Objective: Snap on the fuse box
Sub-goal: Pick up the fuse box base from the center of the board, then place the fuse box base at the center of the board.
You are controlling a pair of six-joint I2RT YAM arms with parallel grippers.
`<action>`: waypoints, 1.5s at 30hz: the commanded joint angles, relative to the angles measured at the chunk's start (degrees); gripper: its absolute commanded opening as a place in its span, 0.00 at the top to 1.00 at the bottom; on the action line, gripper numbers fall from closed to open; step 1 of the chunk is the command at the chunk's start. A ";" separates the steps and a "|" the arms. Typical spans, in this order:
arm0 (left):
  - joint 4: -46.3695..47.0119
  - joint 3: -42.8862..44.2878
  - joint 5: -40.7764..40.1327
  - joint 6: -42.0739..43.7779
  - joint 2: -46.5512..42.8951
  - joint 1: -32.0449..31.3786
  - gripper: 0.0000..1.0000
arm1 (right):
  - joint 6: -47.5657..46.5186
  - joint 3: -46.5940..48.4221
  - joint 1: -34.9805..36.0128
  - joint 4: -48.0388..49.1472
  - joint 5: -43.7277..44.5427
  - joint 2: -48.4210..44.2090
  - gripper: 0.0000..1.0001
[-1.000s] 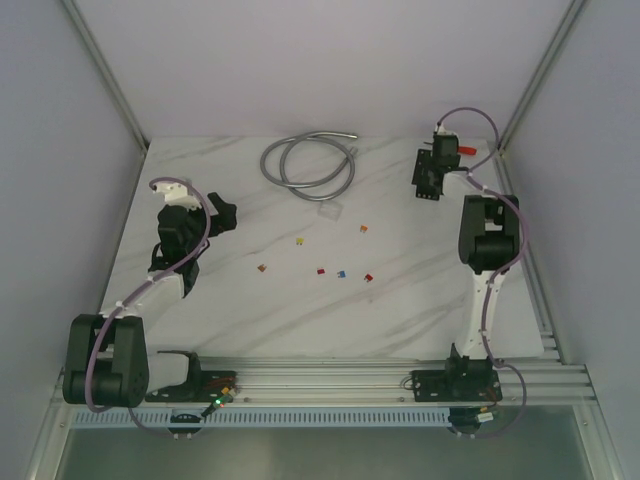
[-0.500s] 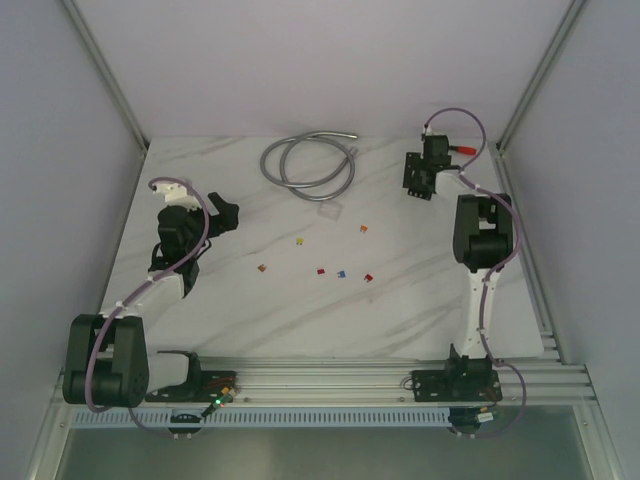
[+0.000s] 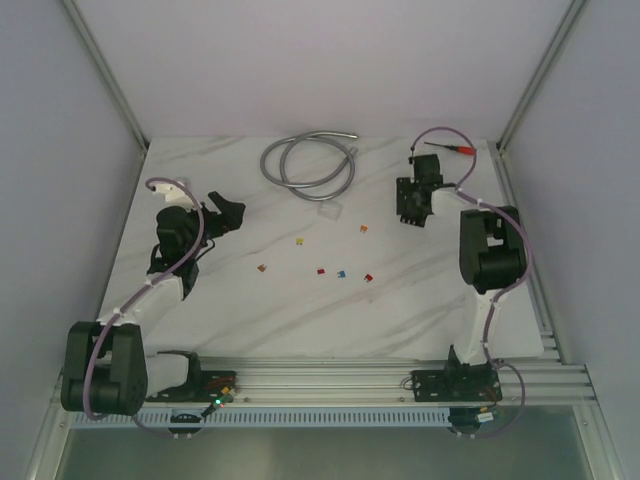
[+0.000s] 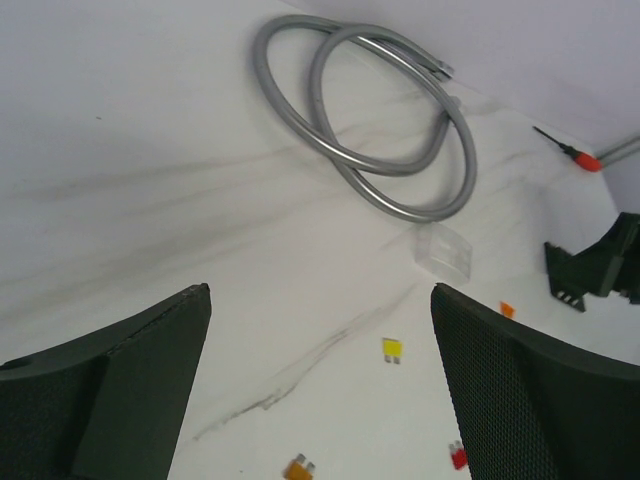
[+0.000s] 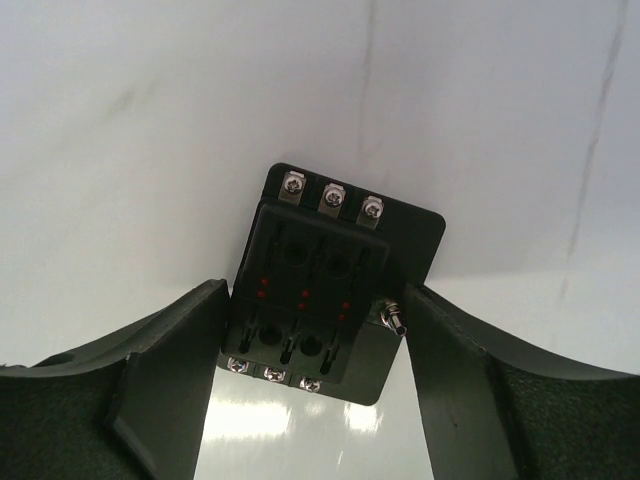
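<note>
fuse box flanks hidden, loose fuses tiny

On the table, the coiled hose lies at the far middle. The cover rests just in front of the hose, toward its right side. The loose fuses are scattered further in front of the hose, toward the arm bases. The left gripper sits left of the hose and nearer. Right of the hose, the fuse box sits between the fingers of the right gripper. The screwdriver lies farther right of the hose, behind that gripper.
</note>
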 commanded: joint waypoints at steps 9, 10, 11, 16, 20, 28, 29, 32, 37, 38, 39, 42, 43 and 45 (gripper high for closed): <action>-6.67 -0.66 6.55 -7.61 -3.35 -4.05 0.00 | 1.40 -25.18 10.41 0.15 -1.18 -20.43 0.27; -7.11 -1.03 6.63 -7.99 -3.69 -4.61 0.00 | 1.62 -26.32 11.31 0.68 -1.30 -21.19 0.27; -7.45 -1.44 6.78 -8.38 -4.11 -4.93 0.00 | 1.97 -27.10 12.15 1.25 -1.68 -21.71 0.27; -8.00 -4.35 8.12 -10.53 -7.22 -5.99 0.00 | 2.95 -28.69 17.50 4.44 -2.31 -22.12 0.27; -9.52 -6.77 8.21 -11.46 -10.39 -6.89 0.00 | 3.87 -27.61 21.43 5.41 -2.00 -20.41 0.27; -12.22 -9.30 7.63 -12.65 -15.47 -7.46 0.00 | 5.98 -26.22 27.71 4.02 -2.21 -19.67 0.27; -12.37 -9.32 7.76 -12.60 -15.49 -7.56 0.00 | 6.16 -26.44 28.63 4.09 -2.05 -19.51 0.27; -12.60 -9.31 8.23 -12.75 -15.31 -7.83 0.00 | 6.55 -27.13 31.72 4.15 -2.04 -18.75 0.27; -12.85 -9.85 7.80 -13.44 -16.04 -8.58 0.00 | 8.01 -28.57 37.16 3.03 -1.94 -18.92 0.27; -13.06 -9.85 7.73 -13.77 -16.17 -8.66 0.00 | 8.61 -28.81 38.30 2.62 -1.80 -19.29 0.27; -13.19 -9.75 7.66 -14.14 -16.26 -8.71 0.00 | 9.18 -28.95 39.26 2.28 -2.00 -19.61 0.27; -13.39 -9.32 7.69 -14.42 -15.98 -8.95 0.00 | 10.75 -29.16 41.55 1.66 -2.37 -20.86 0.27; -13.50 -9.18 7.65 -14.34 -15.74 -9.01 0.00 | 10.91 -29.24 42.02 1.72 -2.23 -21.28 0.27; -13.43 -8.98 7.53 -14.11 -15.22 -9.22 0.00 | 11.29 -29.33 42.67 2.01 -0.87 -21.72 0.27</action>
